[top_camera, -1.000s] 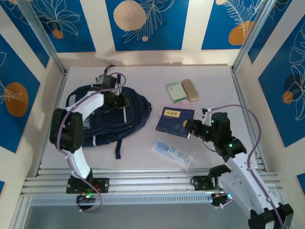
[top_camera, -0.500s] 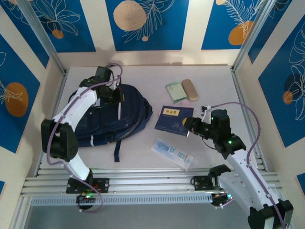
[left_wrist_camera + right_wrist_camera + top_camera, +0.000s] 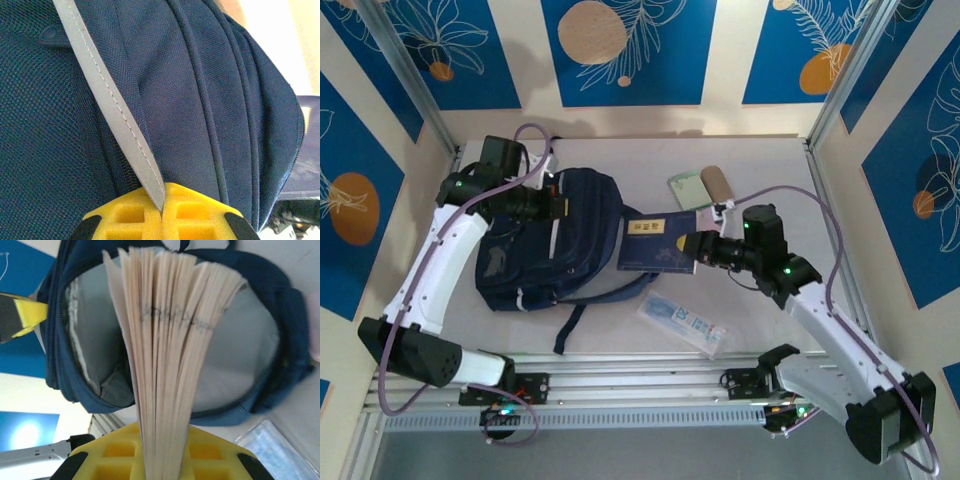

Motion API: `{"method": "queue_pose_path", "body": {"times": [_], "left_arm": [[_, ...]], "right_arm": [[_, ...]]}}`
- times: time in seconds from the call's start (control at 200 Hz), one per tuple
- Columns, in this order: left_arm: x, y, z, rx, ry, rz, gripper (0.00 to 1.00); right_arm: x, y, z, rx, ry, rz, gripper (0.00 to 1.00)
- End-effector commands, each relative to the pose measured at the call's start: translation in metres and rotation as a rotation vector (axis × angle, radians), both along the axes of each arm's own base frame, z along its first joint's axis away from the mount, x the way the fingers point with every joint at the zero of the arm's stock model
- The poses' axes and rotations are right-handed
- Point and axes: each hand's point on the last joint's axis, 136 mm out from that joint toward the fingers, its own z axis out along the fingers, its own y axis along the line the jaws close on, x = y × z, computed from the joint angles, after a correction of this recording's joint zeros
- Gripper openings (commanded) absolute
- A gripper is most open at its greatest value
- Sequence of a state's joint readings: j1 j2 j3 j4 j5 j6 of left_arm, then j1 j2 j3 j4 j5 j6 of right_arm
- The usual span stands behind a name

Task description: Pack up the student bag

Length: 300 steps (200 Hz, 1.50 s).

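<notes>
Snag or slip risk
My right gripper (image 3: 160,462) clamps a navy-covered paper book (image 3: 165,340) just before the open large navy-blue fabric backpack (image 3: 520,265) on the bench (image 3: 770,170); its fanned pages could catch the rim. My left gripper (image 3: 162,212) pinches the backpack's grey stripe (image 3: 115,110); slipping would close the mouth.

Your left gripper (image 3: 556,206) is closed on the student bag (image 3: 570,255) at its top edge. Your right gripper (image 3: 693,250) pinches the blue book (image 3: 655,243). The book sticks out ahead of the jaws and reaches the bag. A clear packet (image 3: 685,323) lies near, off to the side.
</notes>
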State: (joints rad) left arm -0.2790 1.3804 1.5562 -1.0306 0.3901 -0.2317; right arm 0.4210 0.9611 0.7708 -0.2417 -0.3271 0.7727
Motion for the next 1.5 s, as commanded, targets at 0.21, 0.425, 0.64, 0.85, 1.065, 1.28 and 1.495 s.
{"method": "queue_pose_path", "body": {"times": [0.21, 0.425, 0.64, 0.85, 1.065, 1.28, 1.495], "left_arm": [[-0.023, -0.026, 0.076, -0.184, -0.183, -0.155, 0.00], [-0.026, -0.027, 0.080, -0.217, -0.196, -0.163, 0.00], [-0.025, -0.032, 0.083, -0.275, -0.177, -0.162, 0.00], [-0.019, -0.031, 0.081, -0.309, -0.163, -0.136, 0.00], [-0.008, -0.027, 0.078, -0.358, -0.143, -0.093, 0.00], [-0.001, -0.022, 0.079, -0.373, -0.135, -0.061, 0.00], [0.002, -0.008, 0.068, -0.342, -0.133, -0.007, 0.00]], "right_arm": [[0.027, 0.054, 0.009, 0.133, 0.008, 0.059, 0.00], [0.050, 0.097, -0.021, 0.159, 0.111, 0.044, 0.00], [0.064, 0.166, -0.058, 0.183, 0.168, 0.078, 0.00], [0.053, 0.244, -0.114, 0.007, 0.236, 0.136, 0.00], [0.034, 0.280, -0.154, -0.192, 0.247, 0.166, 0.40], [0.038, 0.275, -0.112, -0.132, 0.143, 0.211, 0.83], [0.021, 0.264, -0.063, -0.047, 0.052, 0.328, 0.95]]}}
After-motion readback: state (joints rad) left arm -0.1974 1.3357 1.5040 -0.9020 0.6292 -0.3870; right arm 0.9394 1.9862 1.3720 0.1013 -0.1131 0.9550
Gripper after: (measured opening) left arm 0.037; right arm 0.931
